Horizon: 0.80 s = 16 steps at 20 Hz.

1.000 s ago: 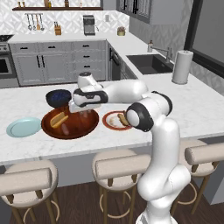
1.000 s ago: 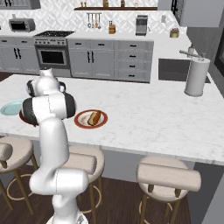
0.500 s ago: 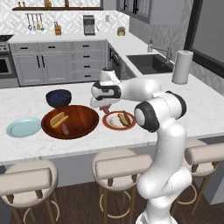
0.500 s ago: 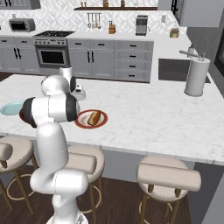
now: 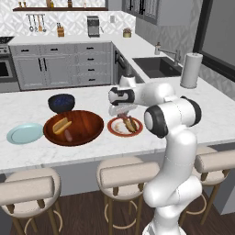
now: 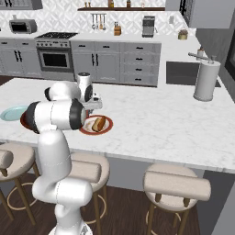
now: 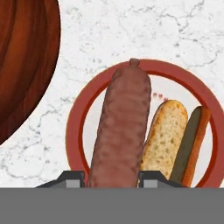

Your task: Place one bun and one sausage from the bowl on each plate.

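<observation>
- You have a glossy white arm (image 5: 172,183) built of rounded, tube-shaped links, thick and swollen at each bend.
- Your joints carry dark caps: note the black disc on the big joint (image 5: 155,122) in the left base view, and a matching black disc (image 6: 33,116) in the right base view.
- Your wrist section (image 6: 84,86) is a short white cylinder with a dark face.
- Your end effector (image 7: 112,177) shows small dark grey finger tips.

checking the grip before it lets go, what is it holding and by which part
A sausage, held between the jaws by its near end, the rest reaching out over the red-rimmed plate.
</observation>
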Motion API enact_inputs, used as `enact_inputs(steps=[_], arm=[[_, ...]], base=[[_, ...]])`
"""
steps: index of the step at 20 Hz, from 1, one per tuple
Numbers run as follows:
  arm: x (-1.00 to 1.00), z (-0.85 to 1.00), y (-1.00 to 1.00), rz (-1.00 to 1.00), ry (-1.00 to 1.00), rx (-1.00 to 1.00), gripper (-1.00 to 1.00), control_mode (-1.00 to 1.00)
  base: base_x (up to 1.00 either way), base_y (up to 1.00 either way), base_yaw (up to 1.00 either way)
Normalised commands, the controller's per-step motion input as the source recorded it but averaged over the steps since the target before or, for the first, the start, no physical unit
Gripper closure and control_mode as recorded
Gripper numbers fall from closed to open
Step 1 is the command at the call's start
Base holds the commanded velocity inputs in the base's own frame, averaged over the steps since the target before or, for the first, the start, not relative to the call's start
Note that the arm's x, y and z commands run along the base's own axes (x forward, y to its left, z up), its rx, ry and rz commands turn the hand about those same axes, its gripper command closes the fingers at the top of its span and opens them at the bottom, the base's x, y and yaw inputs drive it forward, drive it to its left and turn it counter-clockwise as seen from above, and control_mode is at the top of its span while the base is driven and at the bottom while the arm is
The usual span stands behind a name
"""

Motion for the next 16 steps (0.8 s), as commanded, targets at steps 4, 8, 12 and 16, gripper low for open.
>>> enact_inputs(steps=[4,8,12,16], arm=[[-0.03,-0.38,0.00,0.03,0.00,-0.04,1.00,-1.00],[0.02,-0.31,0.00,0.00,0.00,-0.07,1.00,-1.00],[0.00,-0.42,0.00,0.00,0.00,-0.03,1.00,-1.00],[0.00,-0.19,0.00,0.00,0.00,0.00,1.00,-1.00]], base=[[0.00,0.00,0.00],[0.00,0.00,0.00],[0.00,0.00,0.00],[0.00,0.00,0.00]])
